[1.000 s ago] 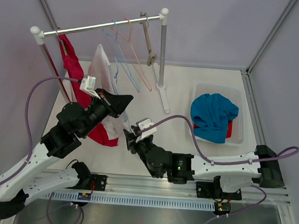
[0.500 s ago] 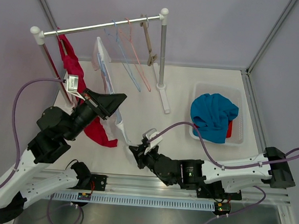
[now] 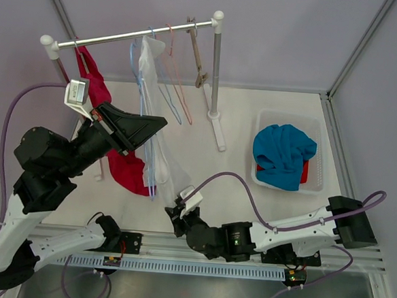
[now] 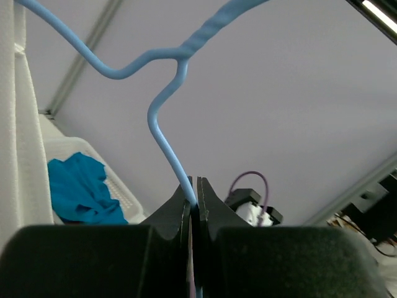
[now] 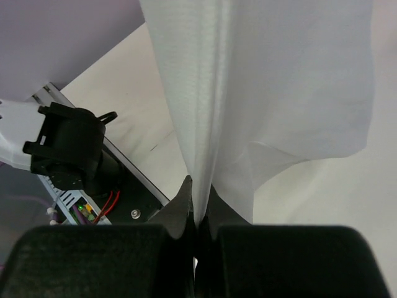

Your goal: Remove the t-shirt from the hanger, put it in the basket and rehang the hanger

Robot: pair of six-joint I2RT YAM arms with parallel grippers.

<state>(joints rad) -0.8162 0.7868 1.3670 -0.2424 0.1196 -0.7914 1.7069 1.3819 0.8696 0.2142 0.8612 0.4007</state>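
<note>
White, tauter now: raises blue hanger [image 4: 166, 133] clenched in left gripper [image 4: 193, 202], newly pinches t-shirt [image 3: 165, 162] hem with right gripper [image 5: 196, 208].

Two slim robot arms, white shell links between chunky black joint housings: left arm [image 3: 45, 155], right arm [image 3: 247, 237]. Looped loosely along each, a purple cable [image 3: 7, 135]. At each wrist, a small white camera block [image 3: 76, 91]. Matte black jaws, wedge-shaped, tapering to thin flat tips. Tiny green light [image 3: 235, 241] on the right arm.
</note>
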